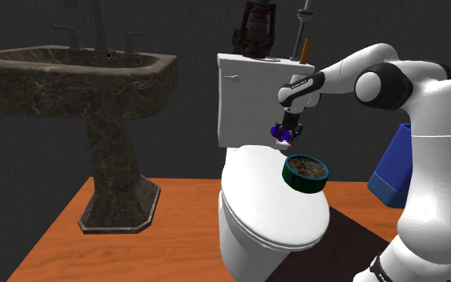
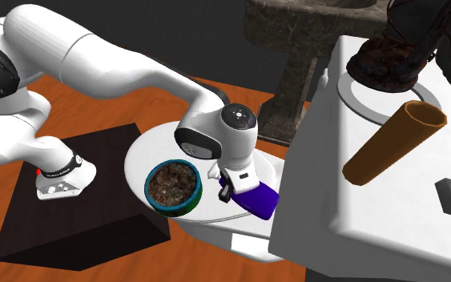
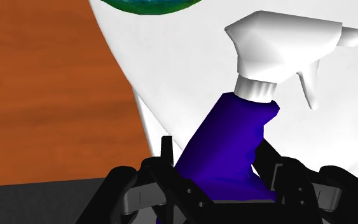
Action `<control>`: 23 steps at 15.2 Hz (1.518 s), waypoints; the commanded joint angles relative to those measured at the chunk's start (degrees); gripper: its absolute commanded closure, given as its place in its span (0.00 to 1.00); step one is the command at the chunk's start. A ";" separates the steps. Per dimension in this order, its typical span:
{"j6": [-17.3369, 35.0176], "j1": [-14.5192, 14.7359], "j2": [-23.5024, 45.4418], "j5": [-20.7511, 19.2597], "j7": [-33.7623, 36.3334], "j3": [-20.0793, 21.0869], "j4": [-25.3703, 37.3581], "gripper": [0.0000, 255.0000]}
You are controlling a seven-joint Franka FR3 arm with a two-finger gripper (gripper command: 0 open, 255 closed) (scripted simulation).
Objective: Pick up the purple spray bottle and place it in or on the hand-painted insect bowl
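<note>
Purple spray bottle (image 3: 228, 146) clasped in pincer (image 3: 215, 162) near bowl (image 1: 302, 184).

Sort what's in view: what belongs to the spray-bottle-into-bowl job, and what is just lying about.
Job: purple spray bottle, clasped in the end effector; green-rimmed bowl.
Lying about: toilet, stone pedestal sink, rusty lantern, brown tube, blue bin.
</note>
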 commanded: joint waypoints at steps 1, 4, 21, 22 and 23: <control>-1.35 0.03 -0.67 -0.18 0.09 -0.10 0.68 1.00; -3.21 0.10 -1.64 -0.42 0.22 -0.24 1.58 1.00; -0.95 2.58 -22.71 -5.12 2.61 -1.42 -21.27 1.00; -0.32 2.72 -24.95 -5.72 2.98 -1.46 -24.08 1.00; 0.24 2.81 -27.18 -6.33 3.38 -1.47 -26.81 1.00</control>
